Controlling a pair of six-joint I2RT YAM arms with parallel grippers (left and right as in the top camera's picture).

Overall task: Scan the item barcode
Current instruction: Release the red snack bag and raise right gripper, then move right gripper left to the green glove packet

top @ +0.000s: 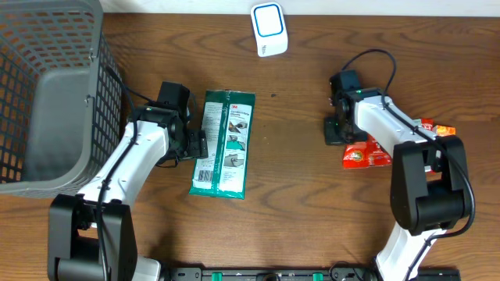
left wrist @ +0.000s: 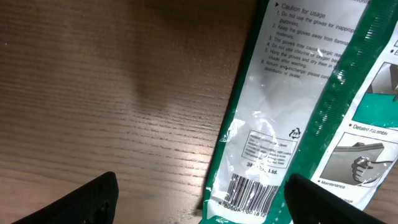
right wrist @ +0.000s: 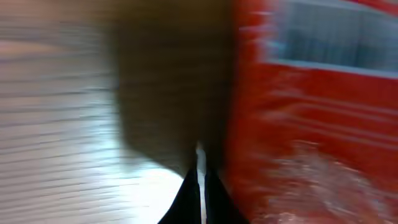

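Your left tool [top: 197,145] stands wide open at the edge of the green glove pack [top: 225,140], and your right tool [top: 336,133] is closed just beside the red packet [top: 369,156].

green-and-white glove packet [top: 223,144] flat, slightly tilted, barcode [left wrist: 249,194] face-up near its bottom end, white scanner [top: 269,29] well apart

Red packet [right wrist: 311,124] blurred; basket [top: 23,47] cut off left.
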